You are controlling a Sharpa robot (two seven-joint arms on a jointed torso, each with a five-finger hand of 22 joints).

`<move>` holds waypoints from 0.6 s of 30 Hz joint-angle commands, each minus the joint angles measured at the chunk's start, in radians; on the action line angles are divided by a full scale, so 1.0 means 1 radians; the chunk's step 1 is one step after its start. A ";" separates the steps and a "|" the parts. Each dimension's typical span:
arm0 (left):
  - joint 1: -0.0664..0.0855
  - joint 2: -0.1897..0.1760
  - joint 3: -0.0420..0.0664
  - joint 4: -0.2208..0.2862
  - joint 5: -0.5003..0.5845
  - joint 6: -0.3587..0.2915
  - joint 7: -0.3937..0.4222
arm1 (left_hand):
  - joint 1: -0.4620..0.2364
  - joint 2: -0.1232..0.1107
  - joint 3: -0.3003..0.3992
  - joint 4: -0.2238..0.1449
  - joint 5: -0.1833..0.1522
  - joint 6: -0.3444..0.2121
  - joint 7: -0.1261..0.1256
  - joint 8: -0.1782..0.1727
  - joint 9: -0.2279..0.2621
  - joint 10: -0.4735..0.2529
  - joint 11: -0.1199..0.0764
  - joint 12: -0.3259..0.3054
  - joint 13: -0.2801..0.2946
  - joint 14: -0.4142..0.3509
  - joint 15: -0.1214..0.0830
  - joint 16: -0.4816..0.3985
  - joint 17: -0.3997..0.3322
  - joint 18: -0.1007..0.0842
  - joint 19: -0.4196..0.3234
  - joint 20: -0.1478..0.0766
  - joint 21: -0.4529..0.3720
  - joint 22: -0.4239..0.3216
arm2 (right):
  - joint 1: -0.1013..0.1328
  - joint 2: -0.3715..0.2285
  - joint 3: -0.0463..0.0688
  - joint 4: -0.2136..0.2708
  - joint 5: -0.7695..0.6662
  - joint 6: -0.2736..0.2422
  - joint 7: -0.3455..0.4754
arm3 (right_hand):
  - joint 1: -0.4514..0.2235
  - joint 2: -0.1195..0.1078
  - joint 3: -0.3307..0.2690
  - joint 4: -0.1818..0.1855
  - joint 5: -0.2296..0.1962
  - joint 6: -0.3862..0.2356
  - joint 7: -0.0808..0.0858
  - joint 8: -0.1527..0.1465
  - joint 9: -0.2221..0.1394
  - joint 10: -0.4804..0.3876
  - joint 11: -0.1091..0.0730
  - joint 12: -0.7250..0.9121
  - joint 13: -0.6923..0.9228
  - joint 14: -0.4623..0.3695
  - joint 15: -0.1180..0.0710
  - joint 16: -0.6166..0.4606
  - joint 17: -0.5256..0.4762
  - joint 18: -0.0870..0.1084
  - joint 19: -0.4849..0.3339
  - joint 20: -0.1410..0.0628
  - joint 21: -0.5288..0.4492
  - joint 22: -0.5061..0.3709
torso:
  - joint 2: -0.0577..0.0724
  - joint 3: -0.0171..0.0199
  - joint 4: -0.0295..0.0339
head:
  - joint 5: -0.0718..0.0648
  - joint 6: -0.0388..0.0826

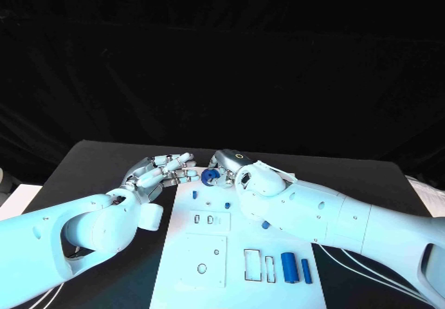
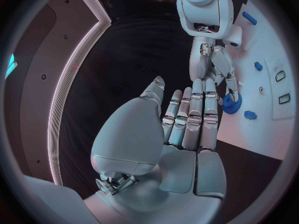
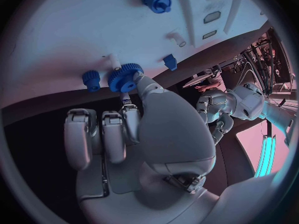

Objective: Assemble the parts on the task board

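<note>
The right hand (image 1: 232,168) reaches over the far end of the white board (image 1: 186,270) and pinches a blue gear (image 1: 211,174) between fingertips; the right wrist view shows the gear (image 3: 124,77) at the fingertips, close to the board, with a smaller blue gear (image 3: 91,79) just beside it. Whether the big gear sits on a peg cannot be told.

The left hand (image 1: 159,170) is held above the board's far left corner, fingers straight and slightly apart, holding nothing; in the left wrist view its fingertips (image 2: 211,87) come near the right hand's fingers and the gear (image 2: 231,103).

Around them on the board: a small blue piece (image 1: 197,192) near the left hand, another (image 1: 266,225) partly hidden under the right forearm, and 2 blue cylinders (image 1: 289,267) lying side by side near the front right, beside rectangular slots (image 1: 251,264). A blue knobbed part (image 3: 156,0) stands farther along the board in the right wrist view. The right forearm covers much of the board's right side.
</note>
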 commanded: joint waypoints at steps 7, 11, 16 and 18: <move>0.002 0.001 0.001 -0.002 0.001 0.022 0.009 | 0.010 -0.001 0.000 -0.003 -0.005 -0.002 0.003 -0.003 0.000 -0.001 0.003 -0.004 0.001 -0.003 0.006 -0.001 0.001 0.012 0.000 0.005 -0.003 -0.001 | -0.007 -0.033 -0.002 0.053 -0.008 -0.105 0.015 | -0.052 -0.005 0.005 0.009 0.025 0.036 -0.023 0.019 0.012 0.008 -0.005 0.010 0.085 0.096 -0.007 0.005 0.218 -0.011 0.026 -0.008 0.005 0.076 | 0.000 -0.0002 0.0013 | 0.000 0.002; 0.002 -0.001 0.001 -0.002 0.001 0.021 0.009 | 0.010 -0.001 0.000 -0.003 -0.005 -0.002 0.003 -0.003 0.000 -0.001 0.003 -0.004 0.001 -0.003 0.006 -0.001 0.001 0.012 0.000 0.005 -0.003 -0.001 | -0.005 -0.065 0.003 0.101 -0.007 -0.118 0.015 | -0.052 -0.005 0.005 0.009 0.025 0.036 -0.023 0.019 0.012 0.008 -0.005 0.010 0.085 0.096 -0.007 0.005 0.218 -0.011 0.026 -0.008 0.005 0.076 | -0.001 -0.0005 -0.0009 | 0.002 0.004; 0.002 -0.005 0.001 -0.001 0.001 0.021 0.009 | 0.010 -0.001 0.000 -0.003 -0.005 -0.002 0.003 -0.003 0.000 -0.001 0.003 -0.004 0.001 -0.003 0.006 -0.001 0.001 0.012 0.000 0.005 -0.003 -0.001 | -0.003 -0.119 0.008 0.182 -0.004 -0.114 0.009 | -0.059 -0.007 0.004 0.011 0.027 0.035 -0.023 0.018 0.012 0.009 -0.005 0.011 0.086 0.096 -0.007 0.005 0.218 -0.011 0.027 -0.008 0.005 0.076 | -0.001 -0.0002 -0.0037 | 0.005 0.007; 0.002 -0.007 0.001 -0.001 0.001 0.021 0.009 | 0.010 -0.001 0.000 -0.003 -0.005 -0.002 0.003 -0.003 0.000 -0.001 0.003 -0.004 0.001 -0.003 0.006 -0.001 0.001 0.012 0.000 0.005 -0.003 -0.001 | -0.003 -0.137 0.009 0.210 -0.003 -0.109 0.006 | -0.060 -0.008 0.004 0.011 0.027 0.035 -0.023 0.018 0.012 0.009 -0.005 0.011 0.086 0.096 -0.007 0.006 0.218 -0.011 0.027 -0.008 0.005 0.076 | -0.001 0.0003 -0.0045 | 0.008 0.008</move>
